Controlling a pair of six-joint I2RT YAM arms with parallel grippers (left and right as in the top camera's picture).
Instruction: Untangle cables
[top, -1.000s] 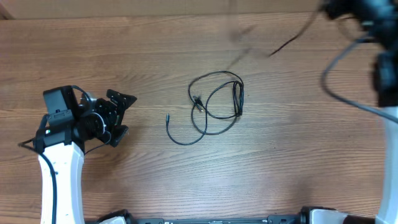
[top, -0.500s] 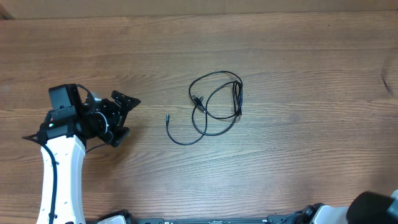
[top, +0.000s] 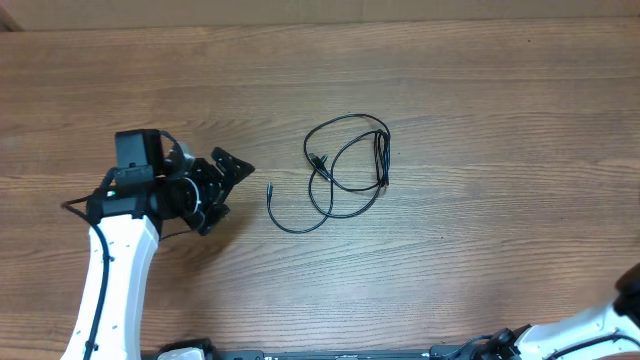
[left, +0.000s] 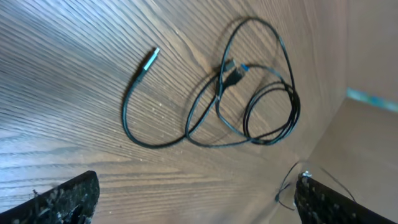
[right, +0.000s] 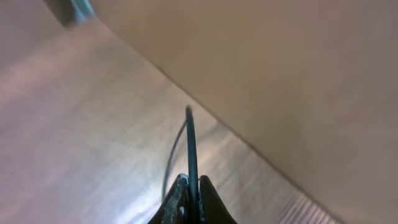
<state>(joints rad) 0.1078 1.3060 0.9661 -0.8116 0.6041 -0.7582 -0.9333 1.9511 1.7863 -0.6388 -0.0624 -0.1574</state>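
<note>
I see the cables (top: 346, 170) lying in one loose knot about the middle of the worktop (top: 480, 260), well apart from every edge. The knot's long axis runs on a slant, from a trailing tail on the side of the near left corner to the loops on the side of the far right corner. That tail bends in a U and ends in a small metallic plug tip (top: 269, 186), which points toward the far edge and lies near my left end effector (top: 232, 193), apart from it. On the right side of the knot a doubled stretch of cord runs straight, near edge to far edge. From the left wrist view, a dark connector (left: 231, 73) with a bit of blue sits where several loops cross. The left end effector is released, its fingers (left: 59, 199) spread wide apart. Of the right arm (top: 590, 328) only a white piece and some black parts show overhead, at the near right corner. In its wrist view the right end effector (right: 189, 199) is clenched on a single cord (right: 190, 143), thin and black, which rises straight out of the pinched fingertips; that view is blurred.
</note>
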